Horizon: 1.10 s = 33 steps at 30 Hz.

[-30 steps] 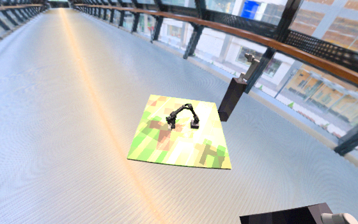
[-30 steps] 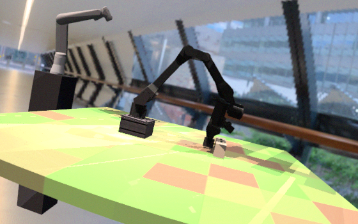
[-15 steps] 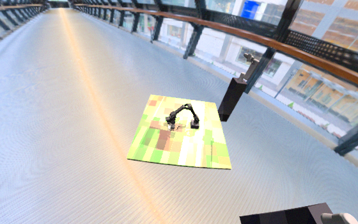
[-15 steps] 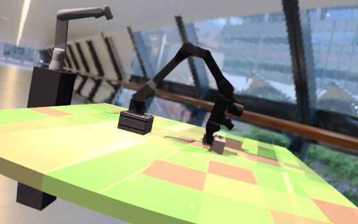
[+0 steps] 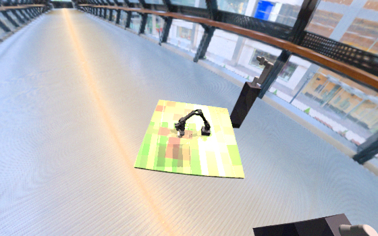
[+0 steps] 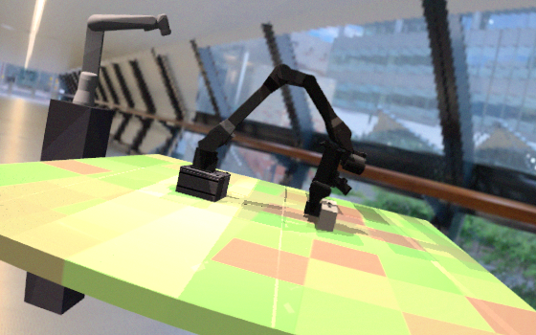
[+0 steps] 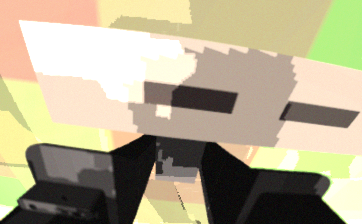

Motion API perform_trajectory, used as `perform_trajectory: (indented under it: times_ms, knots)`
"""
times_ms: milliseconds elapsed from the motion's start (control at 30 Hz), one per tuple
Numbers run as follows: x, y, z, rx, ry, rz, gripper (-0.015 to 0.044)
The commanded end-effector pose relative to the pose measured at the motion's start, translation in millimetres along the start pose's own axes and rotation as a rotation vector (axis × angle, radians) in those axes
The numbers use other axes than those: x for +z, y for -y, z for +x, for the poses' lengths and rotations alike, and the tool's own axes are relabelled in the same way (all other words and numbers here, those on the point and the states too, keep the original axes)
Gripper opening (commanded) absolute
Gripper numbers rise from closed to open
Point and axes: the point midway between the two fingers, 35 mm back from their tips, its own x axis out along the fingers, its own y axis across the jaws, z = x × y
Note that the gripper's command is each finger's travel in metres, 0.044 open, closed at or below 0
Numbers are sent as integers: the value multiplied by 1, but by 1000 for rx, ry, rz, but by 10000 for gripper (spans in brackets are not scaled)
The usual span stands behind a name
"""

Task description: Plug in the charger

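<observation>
The pale power strip [image 6: 326, 219] [image 7: 92, 100] stands on the table and spans the wrist view. Two dark rectangular outlets show on its face: a left one [image 7: 204, 99] and a right one [image 7: 319, 115]. My gripper [image 7: 179, 134] [image 6: 312, 209] is shut on the dark charger [image 7: 180, 150], a small block between the fingers. In the wrist view the charger's far end meets the strip's near edge, below the left outlet and slightly left of its middle. The prongs are not visible, and I cannot tell whether charger and strip touch. In the top view these parts are too small to judge.
The patterned table [image 5: 215, 165] [image 6: 152, 249] bears my arm's base [image 5: 206, 131] [image 6: 202, 183]. A grey arm [image 5: 265, 69] [image 6: 96, 45] stands on a dark pillar [image 5: 246, 104] [image 6: 76, 129] beyond the table. Another dark pedestal [image 5: 303, 229] shows at the lower right of the top view.
</observation>
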Motion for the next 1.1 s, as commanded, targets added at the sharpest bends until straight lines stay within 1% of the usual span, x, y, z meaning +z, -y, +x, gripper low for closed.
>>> perform_trajectory:
  times_ms: [0, 33, 67, 367, 900, 933, 1067]
  knots:
    - [12, -1, -5, 5, 46, -1, 0]
    - [12, -1, -5, 5, 46, -1, 0]
    - [0, 0, 0, 0, 0, 0, 0]
    - [0, 0, 0, 0, 0, 0, 0]
    - [0, 0, 0, 0, 0, 0, 420]
    - [0, 0, 0, 0, 0, 0, 440]
    - [0, 0, 0, 0, 2, 0, 440]
